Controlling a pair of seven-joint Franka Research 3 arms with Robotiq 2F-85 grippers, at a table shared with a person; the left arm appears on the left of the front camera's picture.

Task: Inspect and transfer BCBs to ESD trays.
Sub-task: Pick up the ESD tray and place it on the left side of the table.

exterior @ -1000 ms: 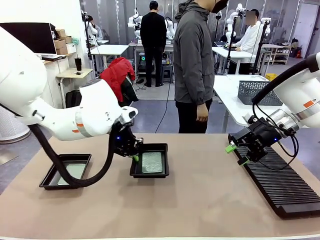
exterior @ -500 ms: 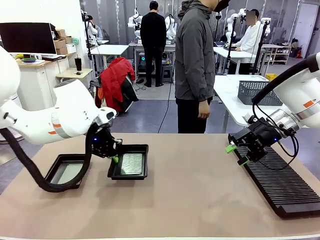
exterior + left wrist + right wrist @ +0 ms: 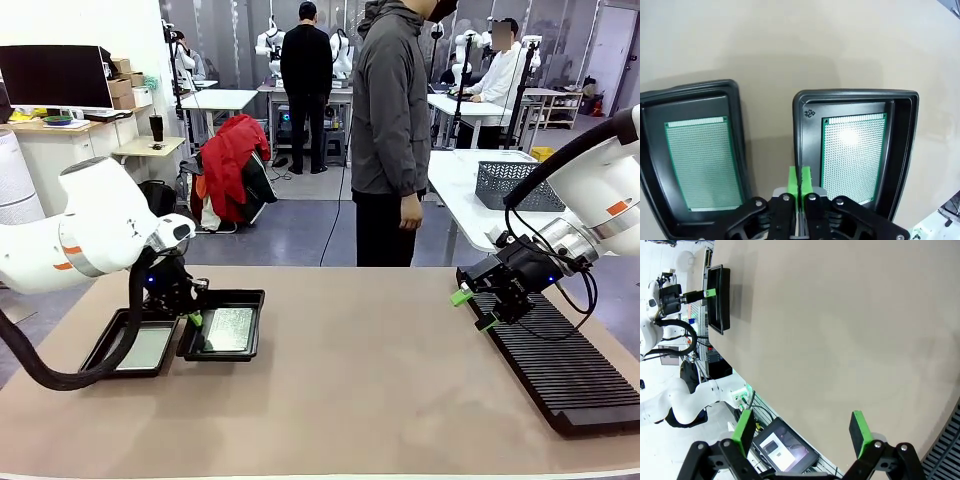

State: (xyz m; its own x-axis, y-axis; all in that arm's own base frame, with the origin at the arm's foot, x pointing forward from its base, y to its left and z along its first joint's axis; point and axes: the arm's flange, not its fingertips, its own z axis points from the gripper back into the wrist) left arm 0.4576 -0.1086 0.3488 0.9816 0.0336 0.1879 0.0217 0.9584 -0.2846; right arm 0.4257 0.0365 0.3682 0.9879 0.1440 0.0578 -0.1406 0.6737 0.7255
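As we looked from the near edge of the desk outward, we saw the left claw pinched tightly on the rim of one ESD tray, the right one of a pair lying side by side. We counted two ESD trays and two BCBs: one board lay flat in the held tray, the other board in the neighbouring tray, which stood just beside it. We judged the boards thin, stiff and light, probably easy to scratch, so the edges were the best place to take them; the tray rim gave a firm hold. On the other side, the right claw hung open and empty over the long black slotted rack. Behind the desk stood a person.
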